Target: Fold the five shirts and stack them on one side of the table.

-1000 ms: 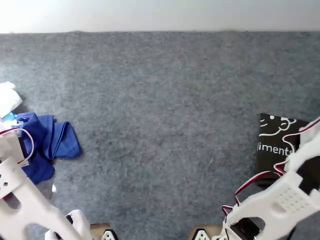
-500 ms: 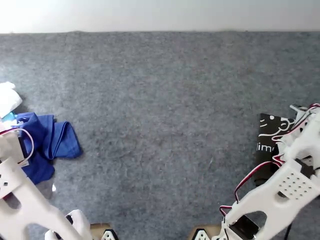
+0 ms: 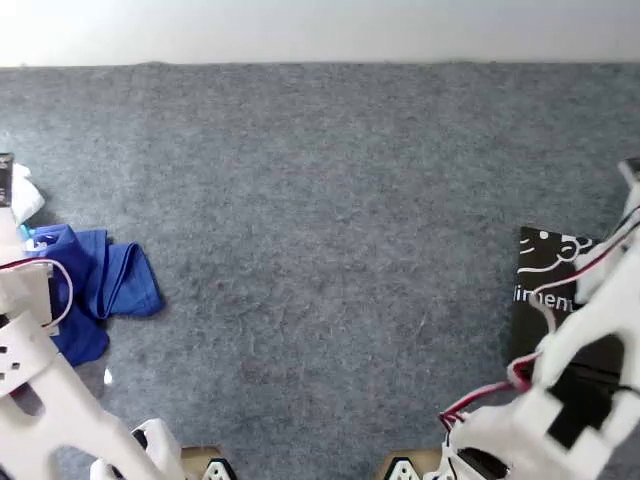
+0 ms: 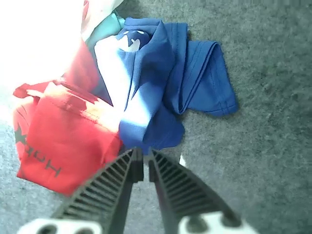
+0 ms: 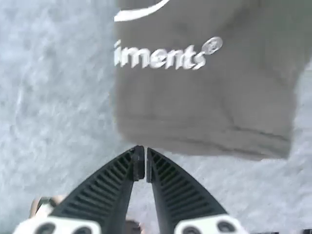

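The blue shirt (image 3: 108,282) is lying crumpled at the left edge of the counter (image 3: 320,200), with one fold fanning toward the middle. A white shirt (image 3: 18,195) is bunching just beyond the blue shirt, toward the counter's far edge. In the left wrist view a red shirt (image 4: 58,141) is pressing against the blue shirt on its outer side, and a teal scrap (image 4: 105,27) is peeking out between the blue shirt and the white one. The left arm (image 3: 40,390) is raised beside the blue shirt. The left pincer (image 4: 145,153) is hanging over the blue shirt's hem where it meets the red shirt, jaws drawn nearly together and gripping nothing.

Well apart from the blue shirt, at the opposite right edge, a black shirt (image 3: 555,285) is lying flat and folded, white print showing. The right arm (image 3: 560,410) is crossing over it. The right pincer (image 5: 144,150) is hovering just off the black shirt's hem, jaws closed and empty.
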`<state>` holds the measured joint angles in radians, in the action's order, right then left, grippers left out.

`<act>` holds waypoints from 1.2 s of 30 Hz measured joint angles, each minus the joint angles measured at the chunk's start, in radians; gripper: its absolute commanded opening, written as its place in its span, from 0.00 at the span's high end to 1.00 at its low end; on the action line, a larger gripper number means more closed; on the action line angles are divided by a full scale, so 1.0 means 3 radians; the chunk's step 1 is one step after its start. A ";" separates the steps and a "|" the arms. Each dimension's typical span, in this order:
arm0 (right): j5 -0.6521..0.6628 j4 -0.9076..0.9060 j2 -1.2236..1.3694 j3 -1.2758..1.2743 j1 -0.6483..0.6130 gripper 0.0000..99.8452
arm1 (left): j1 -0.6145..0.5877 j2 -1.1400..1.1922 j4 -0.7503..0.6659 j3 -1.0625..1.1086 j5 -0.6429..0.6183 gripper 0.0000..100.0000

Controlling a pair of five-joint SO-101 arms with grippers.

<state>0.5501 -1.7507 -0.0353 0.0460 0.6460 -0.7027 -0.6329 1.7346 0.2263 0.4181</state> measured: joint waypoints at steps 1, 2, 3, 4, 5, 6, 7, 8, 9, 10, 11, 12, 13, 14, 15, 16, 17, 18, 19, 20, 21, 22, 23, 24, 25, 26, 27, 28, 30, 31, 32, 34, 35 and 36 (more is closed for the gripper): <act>0.0000 0.0000 -0.0174 -0.0210 -0.0005 0.99 | -0.0005 0.0000 0.0000 0.0000 0.0072 0.84; -0.0005 0.0000 -0.0363 -0.0409 -0.0005 0.99 | 0.0005 0.0000 0.0000 0.0010 0.0123 0.83; -0.0005 0.0000 -0.0547 -0.0614 -0.0005 0.99 | 0.0015 0.0000 0.0000 0.0036 0.0169 0.82; 0.0000 0.0000 -0.0736 -0.0798 -0.0005 0.99 | 0.0020 0.0000 0.0000 0.0082 0.0225 0.82; 0.0000 0.0000 -0.0910 -0.0967 -0.0010 0.99 | 0.0020 0.0000 -0.0026 0.0153 0.0281 0.81; 0.0000 0.0000 -0.1079 -0.1115 -0.0010 0.99 | 0.0015 0.0000 -0.0087 0.0235 0.0338 0.81; -0.0005 0.0000 -0.1222 -0.1243 -0.0010 0.99 | 0.0010 0.0005 -0.0174 0.0332 0.0394 0.80; 0.0000 0.0000 -0.1355 -0.1355 -0.0010 0.99 | 0.0010 0.0026 -0.0271 0.0440 0.0440 0.80; 0.0000 0.0000 -0.1458 -0.1442 -0.0010 0.99 | 0.0010 0.0072 -0.0353 0.0532 0.0486 0.79; 0.0000 0.0000 -0.1545 -0.1529 -0.0010 0.99 | 0.0015 0.0133 -0.0419 0.0578 0.0522 0.78; 0.0000 0.0000 -0.1626 -0.1611 -0.0010 0.99 | 0.0015 0.0220 -0.0486 0.0583 0.0542 0.78; 0.0000 0.0000 -0.1693 -0.1667 -0.0010 0.99 | 0.0015 0.0317 -0.0547 0.0583 0.0568 0.78; 0.0000 0.0000 -0.1770 -0.1729 -0.0010 0.99 | 0.0010 0.0425 -0.0629 0.0583 0.0598 0.78; -0.0005 0.0000 -0.1831 -0.1775 0.0005 0.99 | 0.0010 0.0557 -0.0716 0.0588 0.0624 0.78; -0.0005 0.0000 -0.1897 -0.1816 0.0036 0.99 | 0.0010 0.0690 -0.0808 0.0588 0.0660 0.78; -0.0005 -0.0005 -0.1954 -0.1846 0.0082 0.99 | 0.0010 0.0818 -0.0895 0.0578 0.0685 0.78; -0.0005 -0.0005 -0.2015 -0.1867 0.0113 0.99 | -0.0015 0.0941 -0.0951 0.0537 0.0706 0.78; -0.0005 -0.0005 -0.2066 -0.1867 0.0138 0.99 | -0.0036 0.1059 -0.0977 0.0460 0.0716 0.78; -0.0005 -0.0005 -0.2128 -0.1867 0.0174 0.99 | -0.0061 0.1171 -0.0982 0.0343 0.0721 0.78; -0.0005 -0.0005 -0.2174 -0.1867 0.0210 0.99 | -0.0061 0.1284 -0.0972 0.0210 0.0726 0.78; -0.0010 -0.0005 -0.2215 -0.1867 0.0240 0.99 | -0.0061 0.1396 -0.0946 0.0087 0.0726 0.78; -0.0015 -0.0005 -0.2250 -0.1867 0.0251 0.99 | -0.0056 0.1519 -0.0910 -0.0020 0.0726 0.78; -0.0015 -0.0005 -0.2276 -0.1867 0.0245 0.99 | -0.0051 0.1657 -0.0895 -0.0118 0.0731 0.79; -0.0010 -0.0005 -0.2302 -0.1867 0.0235 0.99 | -0.0046 0.1805 -0.0875 -0.0194 0.0731 0.79; -0.0010 -0.0005 -0.2317 -0.1867 0.0235 0.99 | -0.0056 0.1964 -0.0875 -0.0266 0.0736 0.79; -0.0010 -0.0005 -0.2327 -0.1867 0.0235 0.99 | -0.0061 0.2112 -0.0875 -0.0327 0.0736 0.79; -0.0010 -0.0005 -0.2332 -0.1867 0.0240 0.99 | -0.0061 0.2256 -0.0875 -0.0384 0.0736 0.81; -0.0010 -0.0005 -0.2337 -0.1867 0.0245 0.99 | -0.0061 0.2388 -0.0875 -0.0445 0.0736 0.83; -0.0010 -0.0005 -0.2337 -0.1867 0.0251 0.99 | -0.0061 0.2634 -0.0885 -0.0568 0.0701 0.88; -0.0010 -0.0005 -0.2337 -0.1867 0.0261 0.99 | -0.0061 0.2731 -0.0931 -0.0639 0.0639 0.91; -0.0010 -0.0005 -0.2337 -0.1867 0.0261 0.99 | -0.0061 0.2823 -0.0982 -0.0701 0.0578 0.95; -0.0010 -0.0005 -0.2337 -0.1867 0.0261 0.99 | -0.0061 0.2972 -0.1069 -0.0808 0.0496 0.99; -0.0010 -0.0005 -0.2337 -0.1867 0.0261 0.99 | -0.0051 0.3018 -0.1089 -0.0859 0.0481 0.99; -0.0010 -0.0005 -0.2337 -0.1867 0.0261 0.99 | -0.0031 0.3043 -0.1089 -0.0905 0.0471 0.99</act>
<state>0.5470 -1.7522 -0.7365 -0.5140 0.7242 -0.7119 0.2800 1.4078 -0.0453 0.5593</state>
